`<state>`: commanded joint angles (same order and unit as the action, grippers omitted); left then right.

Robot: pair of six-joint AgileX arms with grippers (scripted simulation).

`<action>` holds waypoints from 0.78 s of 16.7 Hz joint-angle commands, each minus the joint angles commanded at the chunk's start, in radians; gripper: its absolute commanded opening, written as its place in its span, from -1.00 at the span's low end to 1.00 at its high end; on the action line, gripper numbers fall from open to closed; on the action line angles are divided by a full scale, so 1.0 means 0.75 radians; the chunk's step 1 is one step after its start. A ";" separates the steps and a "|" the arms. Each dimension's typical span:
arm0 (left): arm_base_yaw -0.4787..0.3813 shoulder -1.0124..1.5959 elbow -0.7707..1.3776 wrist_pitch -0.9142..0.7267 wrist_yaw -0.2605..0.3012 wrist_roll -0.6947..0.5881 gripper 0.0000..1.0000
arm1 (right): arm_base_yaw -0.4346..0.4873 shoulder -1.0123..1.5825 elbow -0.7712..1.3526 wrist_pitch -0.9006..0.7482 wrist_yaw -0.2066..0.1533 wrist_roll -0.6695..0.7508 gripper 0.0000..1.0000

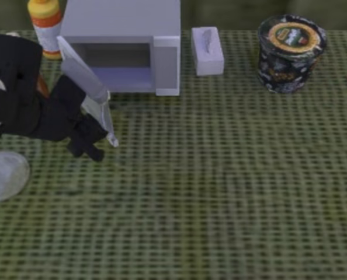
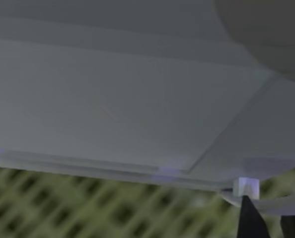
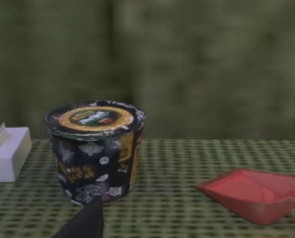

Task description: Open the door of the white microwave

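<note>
My table (image 1: pixel 232 204) wears a green woven mat. On it sit the white microwave (image 1: pixel 127 35), a tissue box (image 1: pixel 207 51), a noodle cup (image 1: pixel 290 52), a bottle (image 1: pixel 46 26), a clear disc (image 1: pixel 4 175), a red scoop (image 3: pixel 254 193) and a partly hidden brown-orange item.

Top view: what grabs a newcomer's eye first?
The white microwave at the table's far left, its door swung partly open with the cavity exposed. The left hand sits at the door's free edge by the handle. A dark noodle cup stands far right.

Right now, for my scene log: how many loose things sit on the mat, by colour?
White: 2, the white microwave with its door swung open, and the tissue box
Black: 1, the printed cup
Red: 1, the scoop
Orange and white: 1, the bottle
Clear: 1, the round dish
Brown-orange: 1, the item partly hidden behind the left arm
Total: 7
</note>
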<state>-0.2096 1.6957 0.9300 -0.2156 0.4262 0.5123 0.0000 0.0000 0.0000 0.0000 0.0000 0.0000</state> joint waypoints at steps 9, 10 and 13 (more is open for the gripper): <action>0.047 0.002 0.014 -0.058 0.068 0.116 -1.00 | 0.000 0.000 0.000 0.000 0.000 0.000 1.00; 0.054 0.004 0.014 -0.067 0.075 0.129 -1.00 | 0.000 0.000 0.000 0.000 0.000 0.000 1.00; 0.056 0.004 0.014 -0.070 0.077 0.134 -1.00 | 0.000 0.000 0.000 0.000 0.000 0.000 1.00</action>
<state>-0.1673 1.6985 0.9406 -0.2678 0.4841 0.6126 0.0000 0.0000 0.0000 0.0000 0.0000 0.0000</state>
